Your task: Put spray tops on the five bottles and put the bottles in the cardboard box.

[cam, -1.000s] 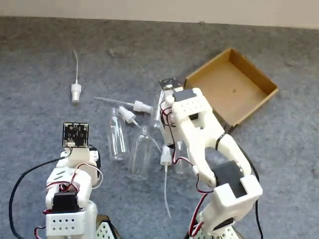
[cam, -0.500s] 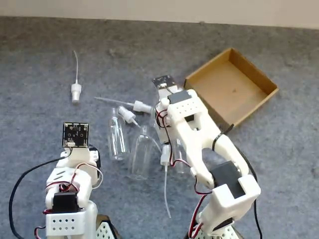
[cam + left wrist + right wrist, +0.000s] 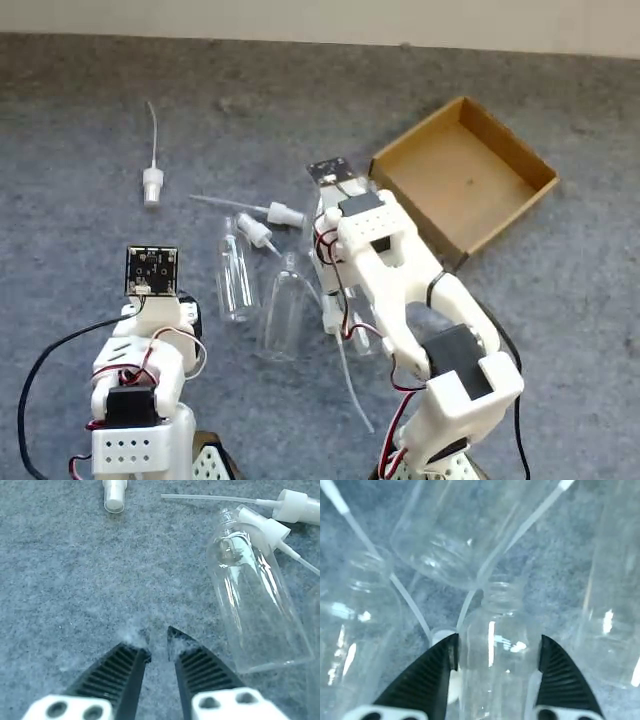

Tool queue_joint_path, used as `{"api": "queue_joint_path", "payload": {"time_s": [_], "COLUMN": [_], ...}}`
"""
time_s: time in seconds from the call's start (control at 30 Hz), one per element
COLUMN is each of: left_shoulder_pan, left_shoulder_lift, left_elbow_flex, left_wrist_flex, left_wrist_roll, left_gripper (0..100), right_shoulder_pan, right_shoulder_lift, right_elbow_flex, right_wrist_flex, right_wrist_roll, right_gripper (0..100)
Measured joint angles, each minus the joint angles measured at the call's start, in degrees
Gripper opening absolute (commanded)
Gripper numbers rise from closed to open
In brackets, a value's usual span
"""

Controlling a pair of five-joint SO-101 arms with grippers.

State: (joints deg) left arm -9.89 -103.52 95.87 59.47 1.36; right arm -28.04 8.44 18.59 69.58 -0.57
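My right claw [image 3: 498,642] hangs low over the cluster of clear bottles at the middle of the grey carpeted table [image 3: 90,90], jaws partly closed in a grip, one on each side of an uncapped bottle [image 3: 495,625]. This is the relation that counts. The bottle lies lengthwise along my reach, its open neck pointing away from my wrist, so its long axis runs between the jaws instead of across them. I judge that they pinch it squarely across the shoulders. A white spray top [image 3: 331,318] lies just beside one jaw, its thin dip tube trailing across the carpet towards my base. More tubes cross beyond the bottle's neck, and they could snag if I lift carelessly. Two other bottles flank the target closely, and a further pair, a slim bottle [image 3: 236,272] and a wider bottle [image 3: 283,305], lie side by side towards my left arm. My left claw [image 3: 157,642] sits near its own base, pointed down at bare carpet, its jaws drawn all but together on nothing, with only the slim bottle close by. From there it is well apart from the target, so the right arm is plainly the nearer one for this pick. Three loose spray tops lie farther out on the carpet. The cardboard box [image 3: 470,180] waits open on the far side of my right arm, with no bottle in it, so by my reckoning the job is barely begun.
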Motion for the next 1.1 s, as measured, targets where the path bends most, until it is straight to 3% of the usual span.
{"api": "queue_joint_path", "payload": {"time_s": [0.23, 0.6, 0.83, 1.1], "left_shoulder_pan": [0.0, 0.0, 0.0, 0.0], "left_shoulder_lift": [0.0, 0.0, 0.0, 0.0], "left_elbow_flex": [0.0, 0.0, 0.0, 0.0], "left_wrist_flex": [0.0, 0.0, 0.0, 1.8], "left_wrist_roll": [0.0, 0.0, 0.0, 0.0], "left_gripper": [1, 1, 1, 1], "right_shoulder_pan": [0.0, -0.1, -0.1, 0.8], "right_shoulder_lift": [0.0, 0.0, -2.7, -4.0], "right_elbow_flex": [-5.3, -23.7, -23.4, -5.7], "right_wrist_flex": [10.3, 29.6, 30.0, 16.5], "right_wrist_roll": [0.4, 12.0, 15.0, 15.4], "right_gripper": [14.5, 14.5, 14.5, 14.5]}}
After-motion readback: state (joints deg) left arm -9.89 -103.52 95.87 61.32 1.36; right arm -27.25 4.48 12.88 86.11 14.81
